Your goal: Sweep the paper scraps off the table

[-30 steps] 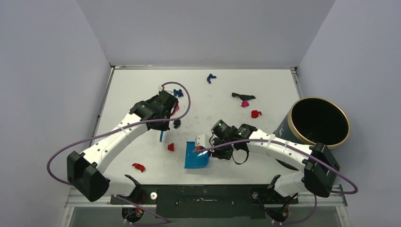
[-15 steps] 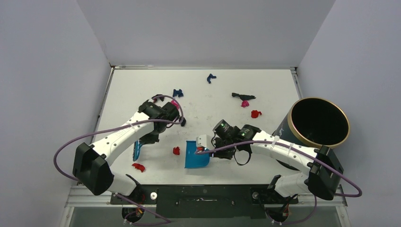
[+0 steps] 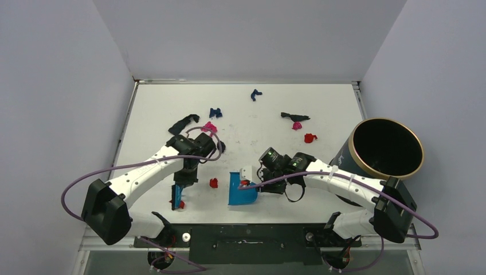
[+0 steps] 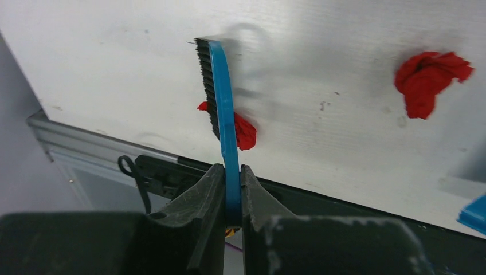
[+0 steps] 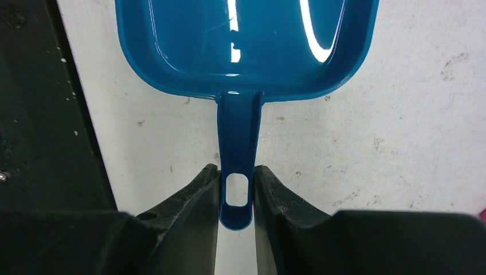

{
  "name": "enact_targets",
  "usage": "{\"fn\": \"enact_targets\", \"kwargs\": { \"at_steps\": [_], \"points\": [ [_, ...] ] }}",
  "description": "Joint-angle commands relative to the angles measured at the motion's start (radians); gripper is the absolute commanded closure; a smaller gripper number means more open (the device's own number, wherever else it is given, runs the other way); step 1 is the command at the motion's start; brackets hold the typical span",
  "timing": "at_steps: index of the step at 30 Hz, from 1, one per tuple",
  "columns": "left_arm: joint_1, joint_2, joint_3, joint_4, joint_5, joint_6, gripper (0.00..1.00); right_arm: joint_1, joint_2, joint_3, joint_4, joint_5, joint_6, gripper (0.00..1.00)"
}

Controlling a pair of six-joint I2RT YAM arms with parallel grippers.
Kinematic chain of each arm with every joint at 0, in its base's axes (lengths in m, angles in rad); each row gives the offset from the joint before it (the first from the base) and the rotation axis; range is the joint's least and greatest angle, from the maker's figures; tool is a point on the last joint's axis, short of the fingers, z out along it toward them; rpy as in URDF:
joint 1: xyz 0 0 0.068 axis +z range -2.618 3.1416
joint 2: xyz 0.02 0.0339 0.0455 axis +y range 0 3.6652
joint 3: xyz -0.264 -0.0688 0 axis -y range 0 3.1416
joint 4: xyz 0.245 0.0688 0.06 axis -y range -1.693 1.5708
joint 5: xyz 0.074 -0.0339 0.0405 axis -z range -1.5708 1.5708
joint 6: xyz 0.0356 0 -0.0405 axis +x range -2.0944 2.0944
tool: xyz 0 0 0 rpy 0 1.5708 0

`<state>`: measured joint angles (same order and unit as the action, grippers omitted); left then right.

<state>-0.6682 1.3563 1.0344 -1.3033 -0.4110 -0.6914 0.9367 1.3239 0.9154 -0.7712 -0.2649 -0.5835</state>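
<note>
My left gripper (image 3: pixel 184 182) is shut on the handle of the small blue hand brush (image 3: pixel 177 195), near the table's front edge. In the left wrist view the gripper (image 4: pixel 232 172) holds the brush (image 4: pixel 220 97) with its bristles against a red scrap (image 4: pixel 245 130). A second red scrap (image 4: pixel 430 77) lies to the right, between the brush and the dustpan in the top view (image 3: pixel 213 183). My right gripper (image 3: pixel 259 182) is shut on the handle of the blue dustpan (image 3: pixel 240 188), which is held tilted over the table (image 3: pixel 332 103). In the right wrist view the gripper (image 5: pixel 236 172) grips the dustpan (image 5: pixel 246 40).
Other scraps lie further back: black (image 3: pixel 183 123), pink (image 3: pixel 209 127), blue (image 3: pixel 215 112), blue (image 3: pixel 255 93), black (image 3: pixel 294 117), pink (image 3: pixel 297 125), red (image 3: pixel 310 138). The round dark bin with a gold rim (image 3: pixel 387 148) stands at the right edge.
My left arm has swung the brush from mid-table toward the near edge, up against the front red scrap. Black and pink scraps it covered now show. The dustpan shifted slightly right.
</note>
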Motion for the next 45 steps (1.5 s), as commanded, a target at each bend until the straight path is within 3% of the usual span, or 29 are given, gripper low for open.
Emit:
{"fn": "enact_targets", "kwargs": {
  "at_steps": [1, 11, 20, 26, 32, 37, 45],
  "points": [
    [-0.010, -0.048, 0.031, 0.184, 0.182, 0.030, 1.00, 0.004, 0.017, -0.008, -0.017, 0.078, -0.010, 0.86],
    [-0.030, -0.001, 0.030, 0.480, 0.430, 0.045, 1.00, -0.005, 0.147, -0.022, 0.018, 0.151, 0.043, 0.87],
    [-0.081, -0.124, -0.009, 0.695, 0.505, 0.011, 1.00, -0.018, 0.191, 0.043, 0.015, 0.082, 0.057, 0.87],
    [-0.079, -0.236, -0.023, 0.696, 0.474, 0.041, 1.00, -0.035, 0.207, 0.048, 0.020, 0.053, 0.060, 0.88],
    [-0.070, -0.288, 0.036, 0.511, 0.301, 0.083, 1.00, -0.107, 0.179, 0.014, 0.057, 0.033, 0.040, 0.84],
    [-0.051, -0.269, 0.109, 0.399, 0.166, 0.176, 1.00, -0.156, 0.160, -0.012, 0.081, 0.039, 0.021, 0.59],
    [0.003, -0.187, 0.167, 0.341, 0.086, 0.267, 1.00, -0.223, 0.103, -0.112, 0.163, 0.000, -0.030, 0.40]
  ]
}}
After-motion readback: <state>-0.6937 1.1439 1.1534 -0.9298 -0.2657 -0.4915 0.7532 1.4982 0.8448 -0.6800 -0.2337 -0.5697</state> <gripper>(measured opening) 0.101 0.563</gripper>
